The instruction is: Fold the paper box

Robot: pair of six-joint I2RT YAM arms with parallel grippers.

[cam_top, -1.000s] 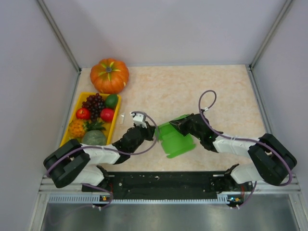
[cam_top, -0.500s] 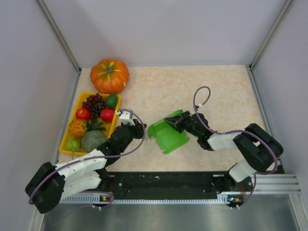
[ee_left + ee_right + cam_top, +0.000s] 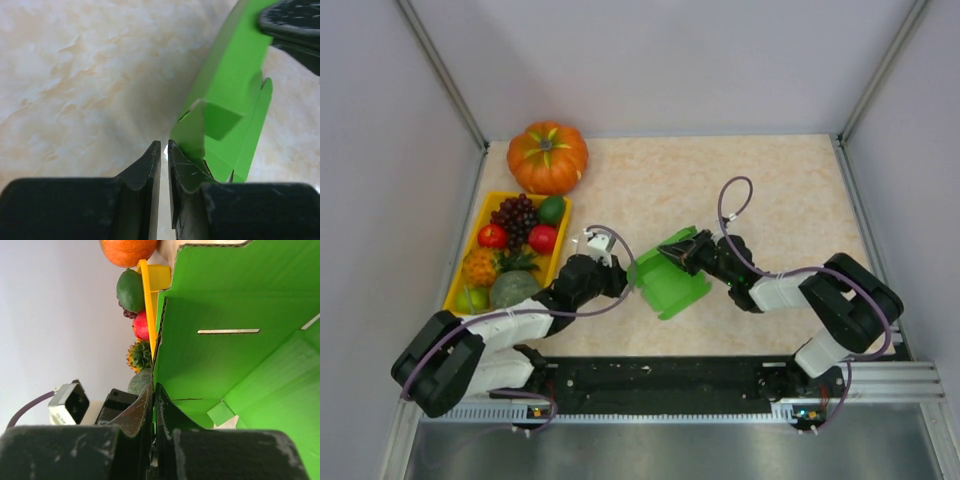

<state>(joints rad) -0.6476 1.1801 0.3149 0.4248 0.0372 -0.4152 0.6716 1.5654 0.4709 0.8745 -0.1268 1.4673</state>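
The paper box (image 3: 672,281), a bright green die-cut card sheet, stands partly folded at the middle of the table. My right gripper (image 3: 686,256) is shut on the top edge of one raised wall; in the right wrist view (image 3: 154,388) the card (image 3: 225,305) runs up from between the jaws. My left gripper (image 3: 621,273) sits at the box's left side. In the left wrist view (image 3: 164,146) its jaws are shut with only a thin slit and hold nothing. A green flap (image 3: 192,132) lies against the outside of its right finger.
An orange pumpkin (image 3: 548,156) stands at the back left. A yellow tray (image 3: 463,258) with grapes, tomatoes, a green fruit and other produce lies along the left side, close to the left arm. Enclosure walls stand on three sides.
The left gripper pulled back from the box and has now returned to its left edge. The right gripper shifted the box slightly left and holds it steady.
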